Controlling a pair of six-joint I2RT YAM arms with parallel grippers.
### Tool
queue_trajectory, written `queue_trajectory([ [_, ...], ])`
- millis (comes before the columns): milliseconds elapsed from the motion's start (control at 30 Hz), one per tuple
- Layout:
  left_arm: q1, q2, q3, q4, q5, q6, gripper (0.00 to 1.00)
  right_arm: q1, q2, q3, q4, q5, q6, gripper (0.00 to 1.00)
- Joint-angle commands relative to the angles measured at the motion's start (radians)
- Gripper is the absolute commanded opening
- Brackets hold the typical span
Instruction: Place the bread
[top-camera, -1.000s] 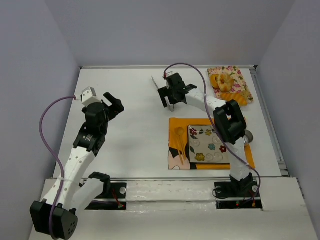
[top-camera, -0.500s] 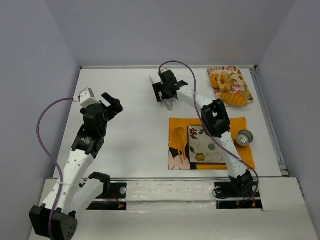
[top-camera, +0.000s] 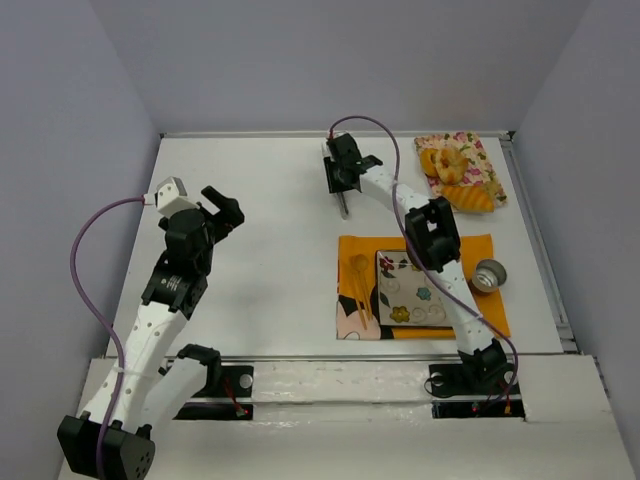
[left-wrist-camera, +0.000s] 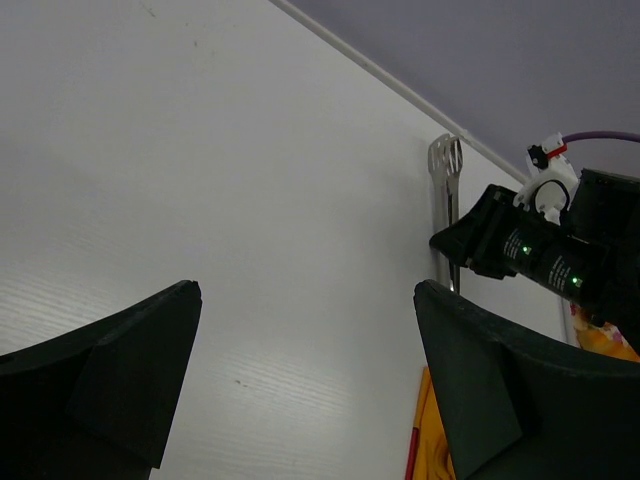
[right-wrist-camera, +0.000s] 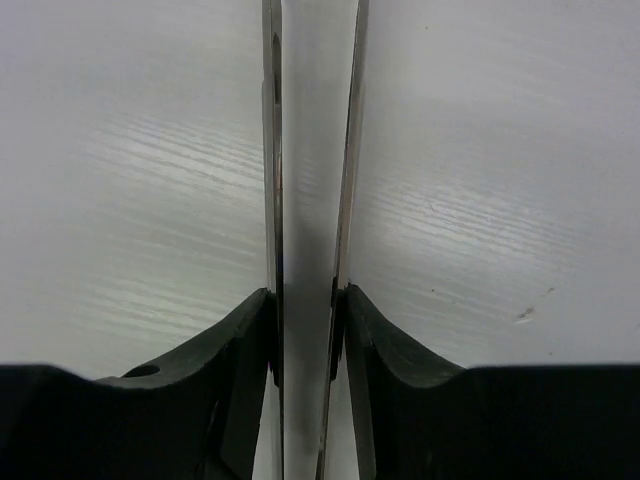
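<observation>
The bread (top-camera: 451, 163), a pale golden ring, lies on a floral cloth (top-camera: 478, 150) at the back right, beside a smaller orange ring (top-camera: 431, 160) and an orange ridged loaf (top-camera: 468, 198). My right gripper (top-camera: 344, 178) (right-wrist-camera: 305, 295) is at the back centre, left of the cloth, shut on a pair of metal tongs (right-wrist-camera: 272, 150) (top-camera: 343, 206) (left-wrist-camera: 446, 185) whose two arms are pressed between the fingers. My left gripper (top-camera: 224, 209) (left-wrist-camera: 305, 290) hovers over the left half of the table, open with nothing in it.
An orange placemat (top-camera: 352, 250) lies in front of the right arm, carrying a square flowered plate (top-camera: 412, 290) and an orange spoon (top-camera: 359, 268). A small metal cup (top-camera: 489, 275) sits on the mat's right side. The table's back rail runs just behind the cloth.
The right gripper has gone from wide open to shut on the tongs, squeezing their arms together. It shifted slightly at the back centre. The left arm barely moved.
</observation>
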Motion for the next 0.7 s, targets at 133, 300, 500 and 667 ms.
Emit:
queue_trajectory([
  [133, 0.004, -0.020, -0.011, 0.024, -0.011, -0.004, 0.99, 0.008, -0.317, -0.155, 0.013, 0.088, -0.023, 0.38],
  [300, 0.004, -0.011, -0.014, 0.035, 0.002, -0.004, 0.99, 0.008, -0.609, -0.478, 0.118, 0.126, 0.013, 0.39],
  [500, 0.004, 0.004, -0.009, 0.038, 0.022, -0.004, 0.99, -0.026, -0.954, -0.891, 0.129, 0.196, 0.102, 0.40],
  [667, 0.004, 0.014, -0.018, 0.053, 0.037, -0.009, 0.99, -0.125, -1.254, -1.144, 0.106, 0.246, 0.160, 0.43],
])
